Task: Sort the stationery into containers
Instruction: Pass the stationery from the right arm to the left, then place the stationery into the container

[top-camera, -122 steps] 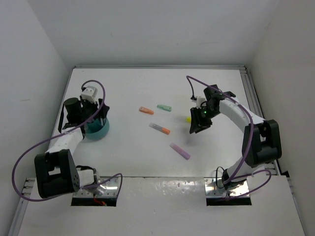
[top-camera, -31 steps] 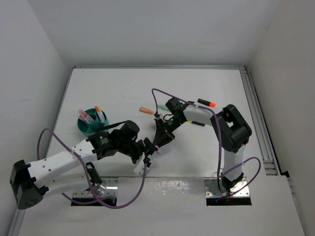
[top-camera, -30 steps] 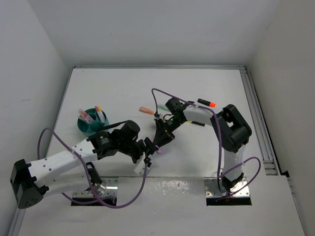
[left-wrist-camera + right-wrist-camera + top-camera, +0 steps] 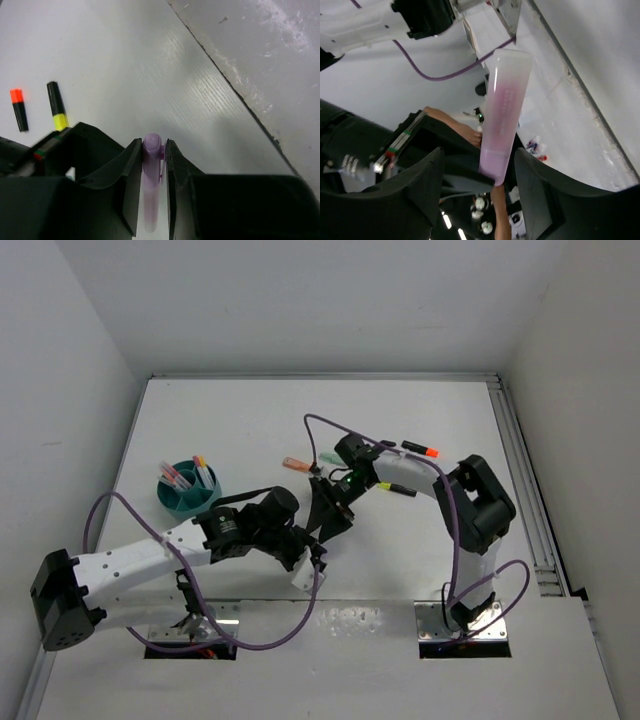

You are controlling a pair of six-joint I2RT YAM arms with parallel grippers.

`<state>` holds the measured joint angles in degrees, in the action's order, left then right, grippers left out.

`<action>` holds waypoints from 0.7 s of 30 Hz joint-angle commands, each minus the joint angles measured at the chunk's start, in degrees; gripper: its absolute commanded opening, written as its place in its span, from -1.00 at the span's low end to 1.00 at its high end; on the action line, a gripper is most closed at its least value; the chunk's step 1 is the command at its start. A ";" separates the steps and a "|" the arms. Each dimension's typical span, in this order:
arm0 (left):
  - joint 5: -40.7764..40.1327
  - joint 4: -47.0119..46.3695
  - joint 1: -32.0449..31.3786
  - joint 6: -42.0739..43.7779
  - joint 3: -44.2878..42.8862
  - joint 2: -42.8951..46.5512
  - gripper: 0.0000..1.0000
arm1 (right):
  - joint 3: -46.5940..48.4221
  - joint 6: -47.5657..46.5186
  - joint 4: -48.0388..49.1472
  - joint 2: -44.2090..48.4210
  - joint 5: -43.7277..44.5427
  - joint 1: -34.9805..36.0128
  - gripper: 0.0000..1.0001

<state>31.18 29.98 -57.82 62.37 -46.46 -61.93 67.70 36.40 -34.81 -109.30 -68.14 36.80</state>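
Quick count of what's out on the surface [image 4: 250, 420]. One teal bowl [image 4: 185, 502] sits close to the left edge, about halfway between the far and near edges. It has a handful of pens standing in it. I can make out pink ones and a couple with orange or yellow tips, but they're too small for an exact number.

Four pieces are lying loose:
- One orange pen [image 4: 293, 463] is around the middle of the surface.
- One mint green pen [image 4: 326, 457] lies just beside it, mostly hidden behind the right arm's cable.
- One black marker with an orange cap [image 4: 420, 450] is over toward the right edge.
- One black marker with a yellow band [image 4: 397, 489] is near that one, a bit closer to the near edge.

One more pen is with the arms, and both arms meet in the middle of the surface, nearer the near edge. The left end effector [image 4: 151, 145] is squeezed narrow on one lilac purple pen [image 4: 151, 170]. Both fingers press its sides and its rounded end pokes out just past the tips.

The right end effector [image 4: 479, 151] has that same pen with a clear cap [image 4: 504, 110] sticking out from between its fingers. The fingers stand fairly wide on either side of the pen's near end. I honestly can't tell whether they're pinching it or just sitting around it.
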 commanded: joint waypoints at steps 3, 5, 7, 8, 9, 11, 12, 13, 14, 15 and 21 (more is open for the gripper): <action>-4.35 -8.15 0.43 -16.52 -2.67 4.18 -1.00 | 5.16 -10.47 -8.08 3.56 2.65 -9.88 0.12; -8.57 -12.81 2.35 -26.28 -4.16 5.50 -1.00 | 3.59 -11.09 -6.77 5.05 7.11 -15.66 0.06; -16.30 -15.91 7.00 -40.79 -6.35 6.21 -1.00 | 1.74 -11.70 -4.93 6.98 10.99 -20.15 0.00; -20.94 -15.91 9.20 -44.49 -8.19 6.47 -1.00 | 1.04 -12.05 -4.14 8.99 14.23 -21.40 -0.02; -23.51 -15.83 13.66 -50.88 -8.91 6.65 -1.00 | 0.07 -12.93 -3.87 10.06 15.74 -22.29 -0.03; -29.12 -15.83 18.16 -56.80 -8.92 8.66 -1.00 | -0.38 -14.77 -4.04 12.51 19.94 -23.78 -0.04; -30.81 -16.09 22.01 -58.14 -8.65 9.45 -1.00 | -0.38 -16.78 -4.30 13.22 21.54 -23.79 -0.05; -33.00 -16.18 23.79 -58.76 -8.04 10.33 -1.00 | -0.46 -17.85 -4.48 13.75 22.77 -23.79 -0.06; -36.33 -16.18 25.55 -59.55 -7.77 10.43 -1.00 | -0.47 -18.55 -4.48 14.28 24.01 -23.88 -0.07; -37.67 -16.35 29.13 -59.56 -7.51 10.60 -1.00 | -0.47 -19.08 -4.57 14.63 25.76 -23.88 -0.07; -35.59 -19.16 43.83 -57.72 -4.00 11.04 -1.00 | 1.73 -23.48 -6.59 13.15 29.72 -22.74 -0.11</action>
<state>-3.86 13.56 -19.11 6.90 -51.92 -51.72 67.42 17.21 -40.49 -96.27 -42.54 13.56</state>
